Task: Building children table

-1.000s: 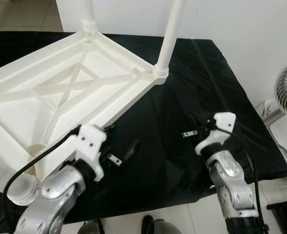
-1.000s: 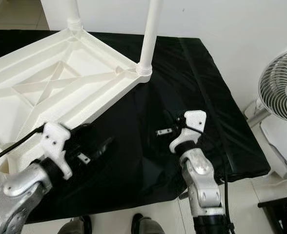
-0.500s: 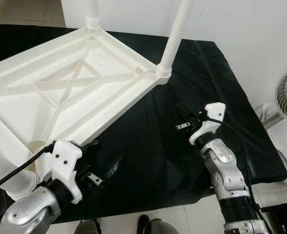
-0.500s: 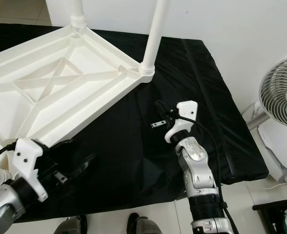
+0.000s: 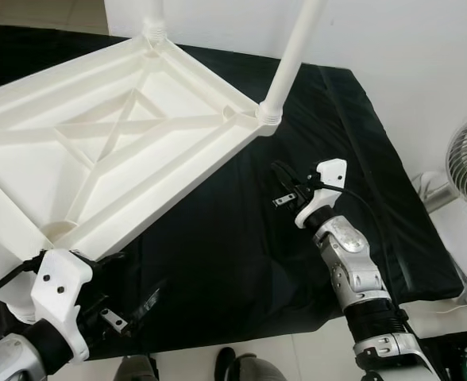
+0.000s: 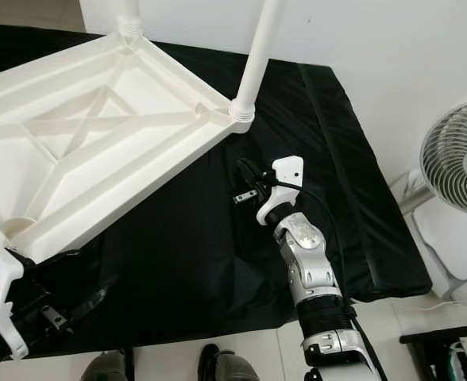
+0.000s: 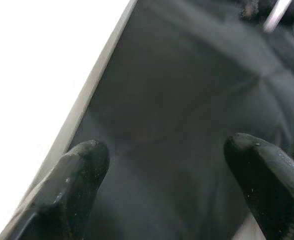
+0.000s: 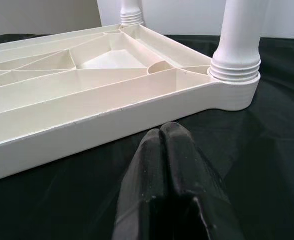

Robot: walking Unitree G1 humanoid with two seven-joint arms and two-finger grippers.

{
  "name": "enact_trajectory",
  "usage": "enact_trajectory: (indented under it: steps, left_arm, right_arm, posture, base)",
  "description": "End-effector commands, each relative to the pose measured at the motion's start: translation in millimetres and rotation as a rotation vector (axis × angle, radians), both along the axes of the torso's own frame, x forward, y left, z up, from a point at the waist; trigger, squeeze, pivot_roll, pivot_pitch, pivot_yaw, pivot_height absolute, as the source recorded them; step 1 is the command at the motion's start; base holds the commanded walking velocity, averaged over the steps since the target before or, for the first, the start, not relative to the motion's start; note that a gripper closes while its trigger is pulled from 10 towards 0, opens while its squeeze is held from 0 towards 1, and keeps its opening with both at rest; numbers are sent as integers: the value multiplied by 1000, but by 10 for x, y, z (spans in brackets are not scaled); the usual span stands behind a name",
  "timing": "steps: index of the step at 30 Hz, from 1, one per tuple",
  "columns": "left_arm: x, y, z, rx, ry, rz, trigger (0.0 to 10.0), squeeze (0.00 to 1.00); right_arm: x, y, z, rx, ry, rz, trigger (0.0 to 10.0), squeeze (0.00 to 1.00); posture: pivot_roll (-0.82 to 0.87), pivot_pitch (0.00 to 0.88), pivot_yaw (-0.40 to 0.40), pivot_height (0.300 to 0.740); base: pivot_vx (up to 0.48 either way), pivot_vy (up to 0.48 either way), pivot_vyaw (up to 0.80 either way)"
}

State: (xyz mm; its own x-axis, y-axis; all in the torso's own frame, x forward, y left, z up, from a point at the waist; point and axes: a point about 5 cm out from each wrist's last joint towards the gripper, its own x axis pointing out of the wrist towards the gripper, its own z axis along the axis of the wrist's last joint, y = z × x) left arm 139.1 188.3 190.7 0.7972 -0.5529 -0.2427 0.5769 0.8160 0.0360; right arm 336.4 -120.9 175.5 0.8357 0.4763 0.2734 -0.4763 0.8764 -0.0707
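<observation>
A white plastic children's table [image 5: 98,159] lies upside down on a black cloth [image 5: 218,238]. Three white legs stand up from it, one at the far corner [image 5: 154,20] and one at the right corner [image 5: 293,59]. The near corner socket [image 5: 59,230] holds the third. My right gripper [image 5: 279,171] hovers over the cloth just short of the right corner, fingers [image 8: 161,145] pressed together with nothing between them. My left gripper [image 7: 167,150] is low at the near left, beside the table's long edge [image 7: 92,95], open and holding nothing.
A white standing fan [image 6: 456,159] is on the floor past the right edge of the cloth. The cloth's front edge [image 5: 241,337] runs close before me, with pale floor beyond it. Bare black cloth spreads between the two grippers.
My left arm has drawn back and down toward the near left, along the table's edge. My right gripper has gone forward and left toward the right leg's corner.
</observation>
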Motion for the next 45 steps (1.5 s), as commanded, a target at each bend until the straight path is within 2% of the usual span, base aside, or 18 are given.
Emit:
enact_trajectory:
  steps: [1,3,9,25,29,32,34,36,39,41,43,45]
  left_arm:
    - [-164,-36,26,-5,61,-212,10000,0]
    - [-235,49,36,25,96,-201,10000,0]
    - [-325,184,88,90,136,-180,10000,0]
    - [-510,346,198,178,220,-197,10000,0]
    - [-546,444,248,231,257,-191,10000,0]
    - [-569,596,288,309,301,-162,10000,0]
    - [-569,596,288,309,301,-162,10000,0]
    - [-523,732,321,387,299,-115,10000,0]
    - [-497,785,337,417,290,-92,10000,0]
    - [-376,940,390,502,236,-13,10000,0]
    - [-376,940,390,502,236,-13,10000,0]
    - [-221,1067,431,578,148,80,10000,0]
  right_arm:
    - [11,24,-66,-18,13,17,10000,0]
    - [30,72,-84,-14,17,36,10000,0]
    - [60,148,-114,-9,17,63,10000,0]
    - [79,315,-166,4,18,116,10000,0]
    - [82,343,-181,11,19,122,10000,0]
    - [85,374,-193,20,17,126,10000,0]
    - [85,374,-193,20,17,126,10000,0]
    - [89,389,-196,25,17,127,10000,0]
    - [89,393,-196,27,16,127,10000,0]
    - [88,399,-199,31,13,125,10000,0]
    - [88,399,-199,31,13,125,10000,0]
    - [82,404,-204,35,11,122,10000,0]
  posture:
    - [400,223,-192,740]
    - [408,224,-193,740]
    - [445,230,-198,740]
    - [496,249,-186,740]
    - [508,251,-179,740]
    - [517,250,-172,740]
    - [517,250,-172,740]
    - [521,247,-168,740]
    - [521,243,-165,740]
    - [521,240,-165,740]
    - [521,240,-165,740]
    - [514,230,-161,740]
  base:
    - [0,0,0]
    - [0,0,0]
    - [0,0,0]
    - [0,0,0]
    - [0,0,0]
    - [0,0,0]
    - [0,0,0]
    - [0,0,0]
    - [0,0,0]
    - [0,0,0]
    - [0,0,0]
    - [0,0,0]
